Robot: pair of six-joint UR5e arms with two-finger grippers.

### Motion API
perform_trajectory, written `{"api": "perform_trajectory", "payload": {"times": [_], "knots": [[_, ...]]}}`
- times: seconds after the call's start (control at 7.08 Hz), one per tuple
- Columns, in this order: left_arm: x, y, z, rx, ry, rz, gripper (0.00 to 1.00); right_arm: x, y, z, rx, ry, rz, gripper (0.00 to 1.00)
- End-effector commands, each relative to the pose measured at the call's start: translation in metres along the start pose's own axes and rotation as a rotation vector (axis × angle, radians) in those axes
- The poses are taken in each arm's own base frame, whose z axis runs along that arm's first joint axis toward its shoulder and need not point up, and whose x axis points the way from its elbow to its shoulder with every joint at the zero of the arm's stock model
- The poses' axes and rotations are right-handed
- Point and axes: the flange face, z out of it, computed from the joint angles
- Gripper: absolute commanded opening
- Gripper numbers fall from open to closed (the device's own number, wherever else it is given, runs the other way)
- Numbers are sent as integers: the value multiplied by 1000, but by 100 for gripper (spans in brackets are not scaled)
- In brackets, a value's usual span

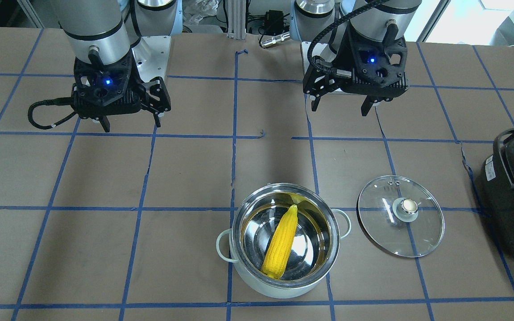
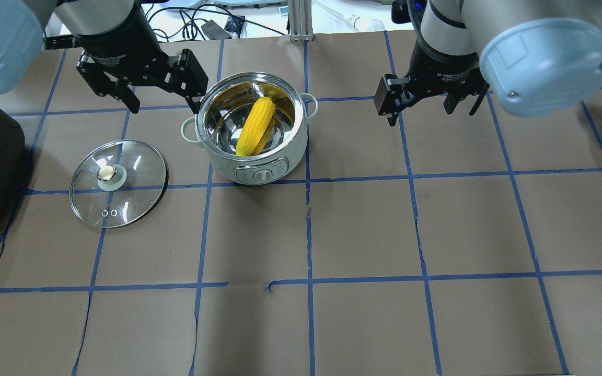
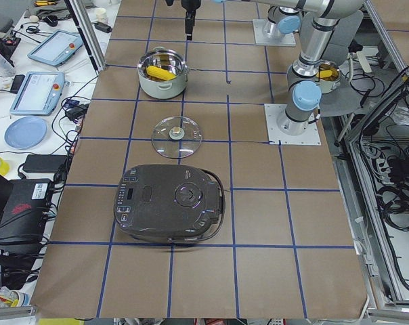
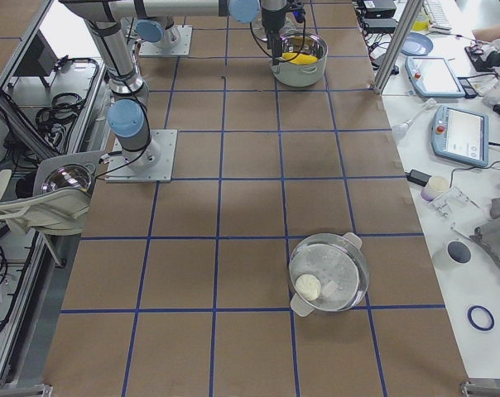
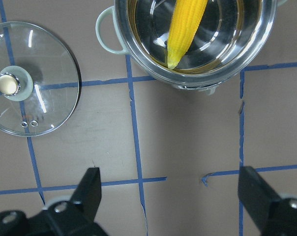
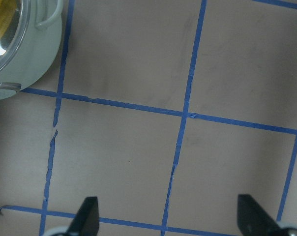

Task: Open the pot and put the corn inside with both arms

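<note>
- Covering the table (image 2: pixel 363 230), brown paper carries a blue tape grid.
- Black appliance (image 3: pixel 170 203) sits at the table's left end.
- Left gripper (image 2: pixel 164 102) and right gripper (image 2: pixel 420 112) hang above the surface, jaws spread wide, both empty.
- Pot (image 2: pixel 280 151) stands uncovered near the far edge, mid-length.
- Glass lid (image 2: pixel 134 172) lies flat beside it toward the left end, not touching.
- Corn (image 2: pixel 255 125) leans slantwise inside the pot.

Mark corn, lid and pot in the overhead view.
corn (image 2: pixel 255 127): overhead exterior view, middle of the cob.
lid (image 2: pixel 106 173): overhead exterior view, on its knob.
pot (image 2: pixel 286 162): overhead exterior view, pale outer wall.
</note>
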Motion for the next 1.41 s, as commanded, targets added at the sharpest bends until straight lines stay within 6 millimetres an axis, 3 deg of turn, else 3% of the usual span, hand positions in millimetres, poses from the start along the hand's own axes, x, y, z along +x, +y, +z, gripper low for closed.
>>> {"api": "perform_trajectory", "payload": {"times": [0.0, 0.42, 0.71, 1.27], "knots": [[-5, -1, -1, 1, 1, -9, 100, 12, -7, -6, 58, 2, 10, 99], [-4, 1, -2, 4, -1, -6, 100, 16, -8, -10, 83, -1, 21, 99], [-4, 0, -3, 7, 9, -8, 100, 32, -9, -9, 78, -3, 51, 99], [-6, 0, -3, 8, 4, -11, 100, 32, -7, -11, 79, -1, 53, 99]]}}
